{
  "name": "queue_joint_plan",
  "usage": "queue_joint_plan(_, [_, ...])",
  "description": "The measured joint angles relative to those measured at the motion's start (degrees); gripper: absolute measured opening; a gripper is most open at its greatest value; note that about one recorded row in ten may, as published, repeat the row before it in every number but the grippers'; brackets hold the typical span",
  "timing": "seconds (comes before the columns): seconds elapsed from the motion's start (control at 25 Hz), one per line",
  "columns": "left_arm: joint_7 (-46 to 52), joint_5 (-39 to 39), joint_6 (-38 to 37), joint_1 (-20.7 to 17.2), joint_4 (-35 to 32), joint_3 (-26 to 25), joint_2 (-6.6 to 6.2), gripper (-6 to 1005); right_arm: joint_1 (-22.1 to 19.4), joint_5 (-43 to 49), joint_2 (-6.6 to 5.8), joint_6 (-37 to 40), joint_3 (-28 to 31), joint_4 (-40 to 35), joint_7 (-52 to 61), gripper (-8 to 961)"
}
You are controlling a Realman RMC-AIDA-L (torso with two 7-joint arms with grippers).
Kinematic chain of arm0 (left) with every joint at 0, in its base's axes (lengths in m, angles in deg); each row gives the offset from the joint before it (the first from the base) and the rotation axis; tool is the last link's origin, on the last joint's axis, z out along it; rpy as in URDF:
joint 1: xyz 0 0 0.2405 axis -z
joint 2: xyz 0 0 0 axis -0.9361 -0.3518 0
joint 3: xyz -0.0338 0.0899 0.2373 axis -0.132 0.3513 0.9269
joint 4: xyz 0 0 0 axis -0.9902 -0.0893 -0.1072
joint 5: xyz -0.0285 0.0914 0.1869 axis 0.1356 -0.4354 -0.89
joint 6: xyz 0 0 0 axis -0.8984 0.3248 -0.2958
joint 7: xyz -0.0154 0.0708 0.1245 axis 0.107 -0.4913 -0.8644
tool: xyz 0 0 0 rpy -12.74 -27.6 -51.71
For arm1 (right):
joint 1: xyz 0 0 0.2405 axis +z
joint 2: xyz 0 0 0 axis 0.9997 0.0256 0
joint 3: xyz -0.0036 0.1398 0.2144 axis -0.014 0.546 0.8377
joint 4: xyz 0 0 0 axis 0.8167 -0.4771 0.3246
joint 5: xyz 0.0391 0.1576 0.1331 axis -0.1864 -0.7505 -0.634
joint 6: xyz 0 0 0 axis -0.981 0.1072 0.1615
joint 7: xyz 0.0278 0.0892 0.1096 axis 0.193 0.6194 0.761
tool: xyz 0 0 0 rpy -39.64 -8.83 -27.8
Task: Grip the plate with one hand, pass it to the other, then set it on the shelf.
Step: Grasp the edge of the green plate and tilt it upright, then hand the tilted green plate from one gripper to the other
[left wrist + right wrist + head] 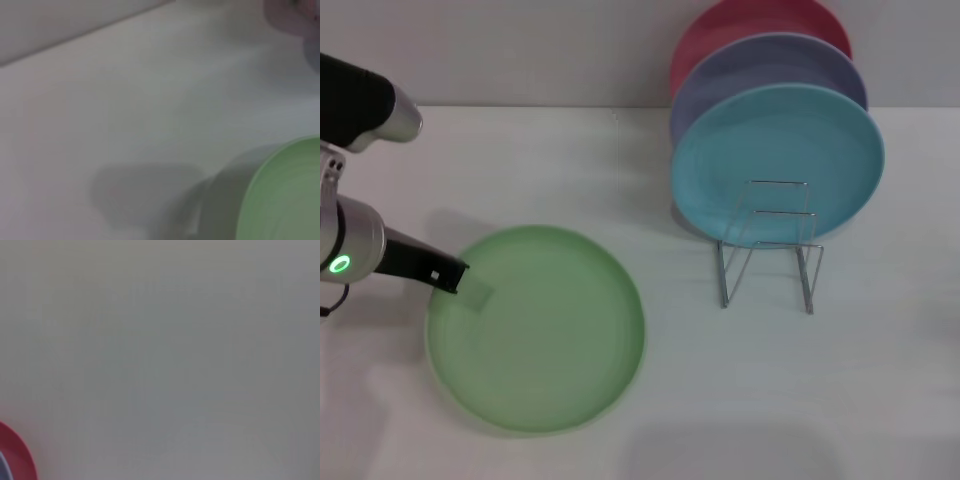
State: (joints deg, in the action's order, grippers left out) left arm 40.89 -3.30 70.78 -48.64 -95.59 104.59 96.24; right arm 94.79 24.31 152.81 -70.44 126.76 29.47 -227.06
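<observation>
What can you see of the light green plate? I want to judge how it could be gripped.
The light green plate is round, matte and plain, with a shallow raised rim. It lies flat on the white table, toward the robot's left, apart from the wire rack. The left pincer sits at its far-left rim; whether it pinches that rim I cannot tell. Nothing lies on it.

The left arm (360, 250) ran off the head view's left edge, and whether its jaws were parted at the plate's (535, 330) rim was too small to tell. In the left wrist view only a blurred green arc of the plate showed, cut by the picture's corner. The red plate (760, 30) was cropped at the top edge and mostly hidden behind the lavender plate (770, 70), itself half covered by the turquoise plate (775, 160), which hid the rack's (770, 250) rear loops. The right wrist view caught only a red sliver and a bit of the lavender plate.
</observation>
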Motion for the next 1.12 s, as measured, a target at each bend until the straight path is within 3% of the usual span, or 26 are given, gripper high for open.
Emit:
queue_joint_plan(0.32, [-0.91,0.75,0.60,-1.33,-6.50,-0.90,-0.12,29,0.13,0.09,0.00,-3.89,-0.23,0.15,0.00,822])
queue_joint_plan(0.52, [-1.31,0.87,0.79,-1.90,-9.59,-1.45,-0.12,30,0.44,3.22,-0.19,-13.20,-0.39,0.56,0.00,823])
queue_joint_plan(0.72, [-1.45,0.70,-0.08,-2.42,-12.45,-1.50,-0.09,32,-0.01,7.55,-0.72,-16.17,-0.44,9.54,2.48,823])
queue_joint_plan(0.76, [-1.45,0.58,-0.76,-2.64,-13.07,-1.50,-0.07,33,-0.06,9.03,-0.94,-14.80,-0.41,12.18,4.32,823])
queue_joint_plan(0.8, [-1.46,0.41,-1.85,-2.94,-13.63,-1.46,-0.07,33,0.08,13.06,-2.45,-8.75,-0.04,20.22,11.10,823])
queue_joint_plan(0.84, [-1.46,0.41,-1.85,-2.94,-13.63,-1.46,-0.07,34,0.08,13.06,-2.45,-8.75,-0.04,20.22,11.10,823])
queue_joint_plan(0.88, [-1.50,0.42,-2.84,-3.09,-13.94,-1.45,-0.07,34,0.45,19.50,-4.90,1.68,0.24,30.48,20.31,823])
queue_joint_plan(0.92, [-1.50,0.42,-2.84,-3.09,-13.94,-1.45,-0.07,34,0.45,19.50,-4.90,1.68,0.24,30.48,20.31,824])
queue_joint_plan(0.96, [-1.51,0.37,-3.39,-3.11,-14.19,-1.48,-0.08,35,1.06,27.49,-7.05,13.13,0.30,41.67,29.40,824])
queue_joint_plan(1.0, [-1.51,0.36,-3.58,-3.10,-14.26,-1.45,-0.06,35,1.06,27.49,-7.05,13.13,0.30,41.67,29.40,824])
queue_joint_plan(1.04, [-1.51,0.28,-3.85,-3.10,-14.38,-1.35,-0.04,36,1.59,33.51,-7.99,20.54,0.34,47.80,35.73,824])
queue_joint_plan(1.08, [-1.51,0.23,-4.40,-3.09,-14.46,-1.15,0.00,36,3.26,46.20,-9.26,32.55,0.37,58.00,48.72,824])
queue_joint_plan(1.12, [-1.51,0.23,-4.40,-3.09,-14.46,-1.15,0.00,36,3.26,46.20,-9.26,32.55,0.37,58.00,48.72,824])
